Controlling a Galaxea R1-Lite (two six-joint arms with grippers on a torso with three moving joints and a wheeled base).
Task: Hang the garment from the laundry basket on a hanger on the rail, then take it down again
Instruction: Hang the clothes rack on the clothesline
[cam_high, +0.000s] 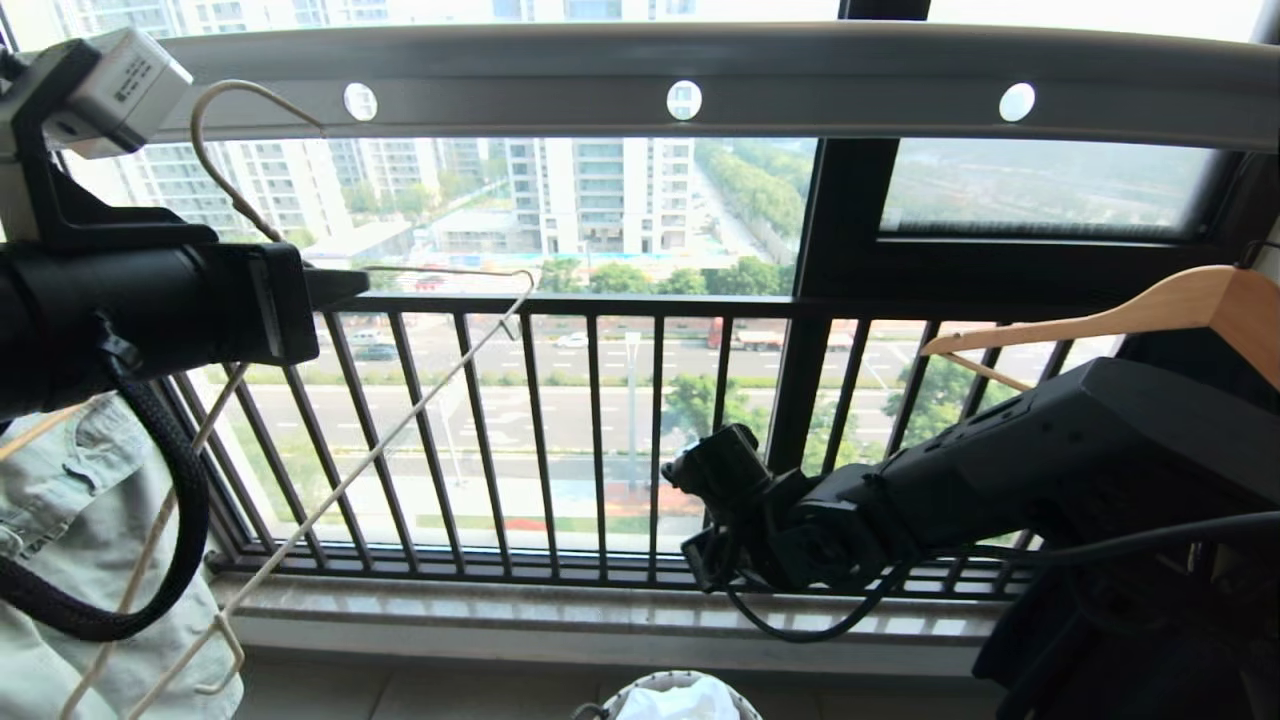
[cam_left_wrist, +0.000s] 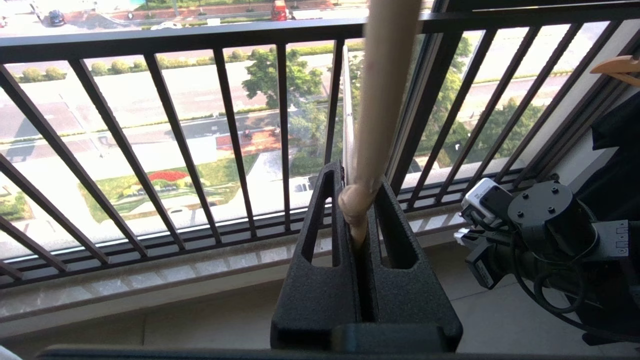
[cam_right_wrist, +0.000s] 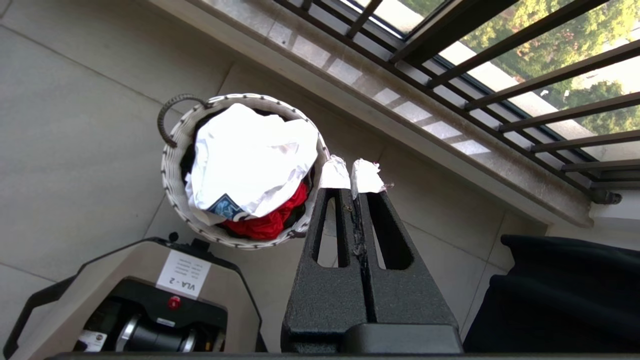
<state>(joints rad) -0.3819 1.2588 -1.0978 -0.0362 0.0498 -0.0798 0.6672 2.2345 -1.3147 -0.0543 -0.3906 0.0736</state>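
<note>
- High on the left of the head view, the left gripper (cam_high: 335, 288) holds the hanger (cam_high: 420, 415) just below its hook, and the hook curls up beside the rail (cam_high: 760, 75) without visibly sitting on it.
- From that same view the hanger hangs tilted, its lower end down near the pale denim garment (cam_high: 70, 540) at the far left.
- Only the left wrist view shows the grip itself: the fingers (cam_left_wrist: 320, 220) are closed tight on the hanger's beige neck (cam_left_wrist: 372, 125), which rises between them.
- Only the right wrist view shows the laundry basket (cam_right_wrist: 172, 170) whole, standing on the floor, with the white T-shirt (cam_right_wrist: 250, 160) crumpled on top of a red cloth (cam_right_wrist: 270, 220); the head view catches just its rim at the bottom edge.
- The right gripper (cam_right_wrist: 350, 175) hovers above the floor just beside the basket, pressed shut with nothing in it, its tips wrapped in white.
- A wooden hanger (cam_high: 1150, 310) shows at the right of the head view, above the right arm.
- The floor (cam_right_wrist: 75, 125) is of pale grey tiles and meets a low stone sill (cam_high: 600, 610).
- A black barred railing (cam_high: 600, 420) stands on the sill before a window looking out on streets, trees and tall buildings.
- The robot's own base (cam_right_wrist: 150, 295) shows near the basket.
</note>
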